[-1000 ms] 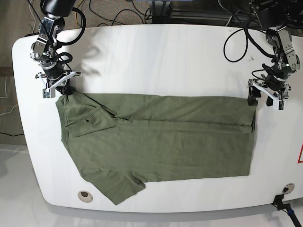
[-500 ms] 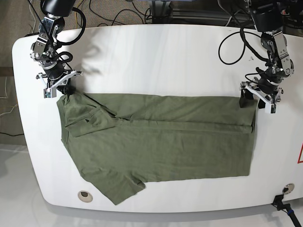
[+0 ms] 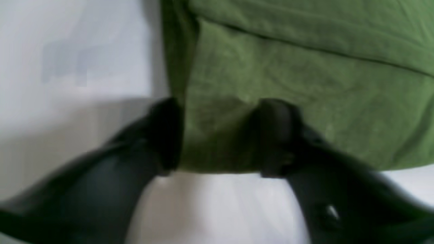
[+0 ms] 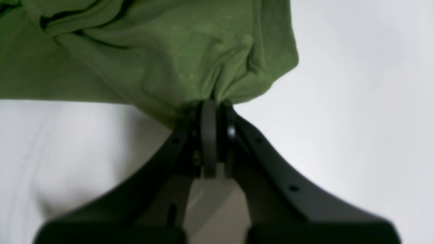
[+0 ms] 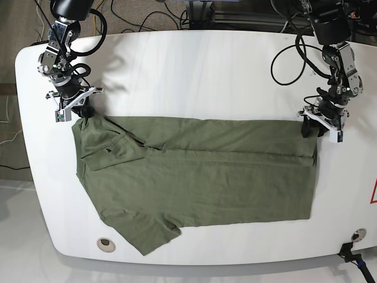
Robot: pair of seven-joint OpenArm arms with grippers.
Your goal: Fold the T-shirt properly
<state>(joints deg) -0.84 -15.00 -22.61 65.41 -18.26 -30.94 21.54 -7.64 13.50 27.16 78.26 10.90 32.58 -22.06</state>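
Note:
The olive-green T-shirt (image 5: 194, 171) lies flat across the white table (image 5: 194, 71), its far long edge folded over toward me. In the base view my left gripper (image 5: 321, 128) sits at the shirt's far right corner. The left wrist view shows that gripper (image 3: 220, 135) with its two black fingers apart, straddling the cloth corner (image 3: 271, 84), which lies flat between them. My right gripper (image 5: 76, 112) is at the far left corner near the collar. Its jaws (image 4: 213, 105) are shut on a bunched pinch of the T-shirt (image 4: 152, 61).
Cables (image 5: 294, 53) trail over the table's back edge by both arm bases. A round grommet (image 5: 106, 243) sits near the front left edge, and a black clamp (image 5: 353, 247) at the front right corner. A sleeve (image 5: 147, 233) reaches toward the front edge.
My left gripper has moved in onto the shirt's far right corner and its fingers have come closer together around the cloth. The right gripper has stayed shut in place.

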